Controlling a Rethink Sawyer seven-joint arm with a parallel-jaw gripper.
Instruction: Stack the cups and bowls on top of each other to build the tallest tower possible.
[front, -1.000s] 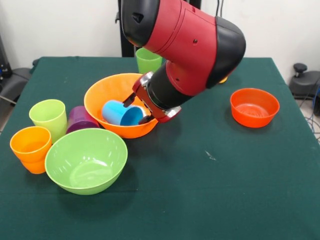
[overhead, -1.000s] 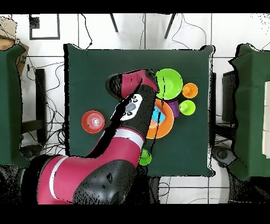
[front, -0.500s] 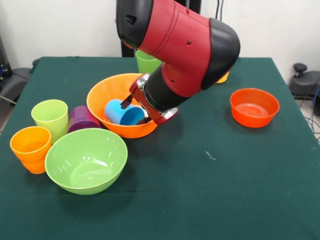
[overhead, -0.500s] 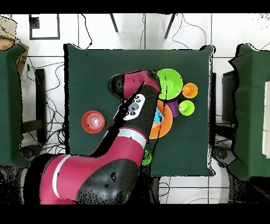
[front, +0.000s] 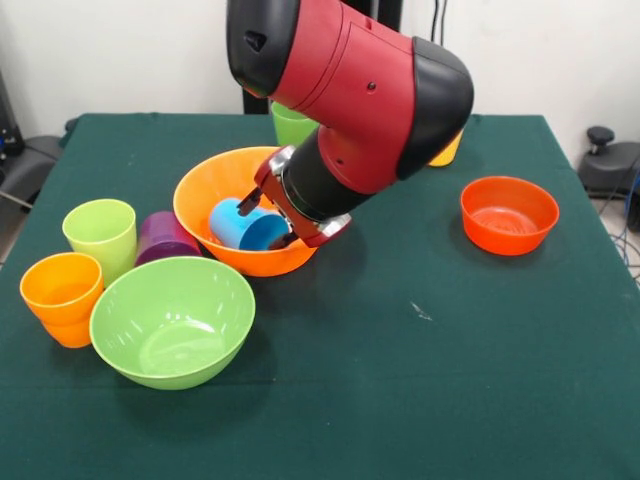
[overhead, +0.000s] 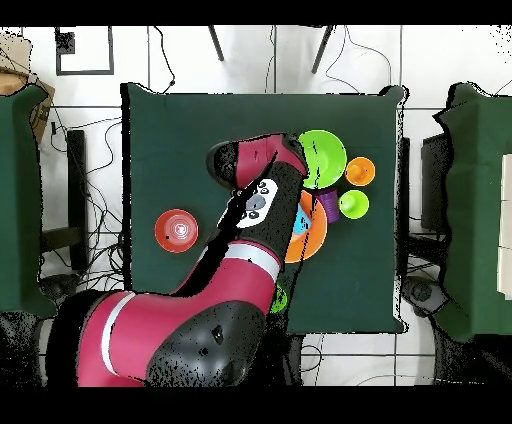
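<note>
Gripper (front: 268, 213) reaches down into the large orange bowl (front: 205, 195); its two dark fingers (front: 250, 200) sit either side of the blue cup (front: 240, 225), closed against it. Blue cup lies tipped on its side inside that bowl, mouth facing the table's (front: 430, 380) front edge.

Large orange bowl stands left of the table's middle. Lime-green bowl (front: 172, 320) sits just in front of it, toward the front-left corner, upright. Purple cup (front: 160, 238) lies between the two bowls, touching or nearly touching both. Lime cup (front: 98, 235) stands upright beside the purple one, nearer the left edge. Orange cup (front: 62, 297) stands by the left edge, just beside the lime-green bowl.

Darker green cup (front: 290, 125) near the back edge, partly hidden by the arm. Yellow cup (front: 447, 150) also back there, mostly hidden. Small red-orange bowl (front: 508, 215) stands alone near the right edge.
</note>
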